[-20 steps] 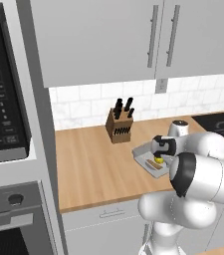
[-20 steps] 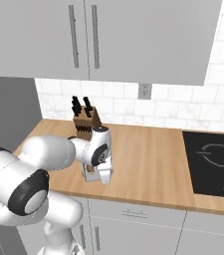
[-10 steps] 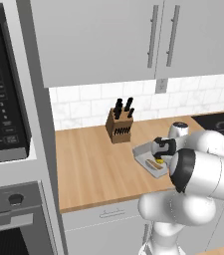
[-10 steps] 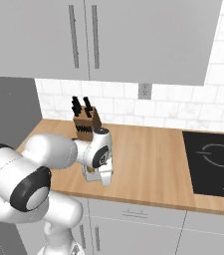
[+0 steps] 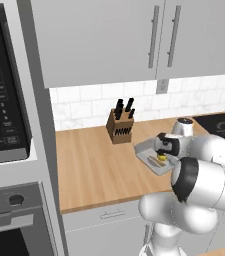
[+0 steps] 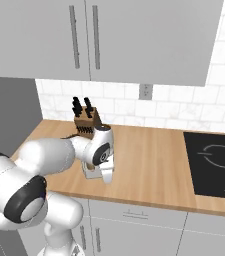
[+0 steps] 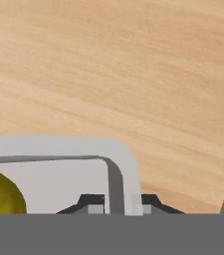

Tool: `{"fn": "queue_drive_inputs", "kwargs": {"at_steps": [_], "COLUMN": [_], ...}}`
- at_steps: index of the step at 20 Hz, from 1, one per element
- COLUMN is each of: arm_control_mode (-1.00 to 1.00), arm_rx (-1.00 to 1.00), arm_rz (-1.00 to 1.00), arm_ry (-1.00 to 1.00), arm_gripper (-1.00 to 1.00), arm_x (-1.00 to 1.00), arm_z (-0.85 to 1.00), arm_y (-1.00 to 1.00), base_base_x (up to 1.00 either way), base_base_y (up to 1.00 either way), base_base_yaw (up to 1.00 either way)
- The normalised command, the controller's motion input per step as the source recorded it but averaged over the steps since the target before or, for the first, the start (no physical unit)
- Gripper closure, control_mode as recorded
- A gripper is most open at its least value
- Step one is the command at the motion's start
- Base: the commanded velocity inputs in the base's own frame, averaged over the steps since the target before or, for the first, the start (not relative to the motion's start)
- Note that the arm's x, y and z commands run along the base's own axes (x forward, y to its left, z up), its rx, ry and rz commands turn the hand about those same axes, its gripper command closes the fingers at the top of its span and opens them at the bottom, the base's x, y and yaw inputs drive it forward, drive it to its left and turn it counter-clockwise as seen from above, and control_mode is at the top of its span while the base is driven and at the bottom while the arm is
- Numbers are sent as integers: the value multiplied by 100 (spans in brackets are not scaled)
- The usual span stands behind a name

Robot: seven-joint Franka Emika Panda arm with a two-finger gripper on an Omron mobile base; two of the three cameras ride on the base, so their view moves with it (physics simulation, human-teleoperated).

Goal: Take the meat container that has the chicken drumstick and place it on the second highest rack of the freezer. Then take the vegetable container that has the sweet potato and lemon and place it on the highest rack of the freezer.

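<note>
One knife block at left rear of wooden worktop, grey vegetable container with lemon right of it, my end effector pinching container's rim, black cooktop far right.

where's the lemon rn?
The lemon sits in the grey vegetable container just above the wooden counter, in front and to the right of the knife block in the left base view. The gripper is shut on the container's rim.
</note>
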Motion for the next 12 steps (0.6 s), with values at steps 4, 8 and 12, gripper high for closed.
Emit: {"fn": "queue_drive_inputs", "kwargs": {"at_steps": [4,8,12], "arm_control_mode": [-100,-100,-100], "arm_rx": [3,1,0], "arm_rz": [-12,-21,-25], "arm_ry": [0,1,1], "arm_gripper": [100,100,100], "arm_x": [-23,-23,-42], "arm_z": [88,90,89], "arm_y": [0,13,22], "base_base_x": [0,0,0], "base_base_y": [0,0,0], "base_base_yaw": [0,0,0]}}
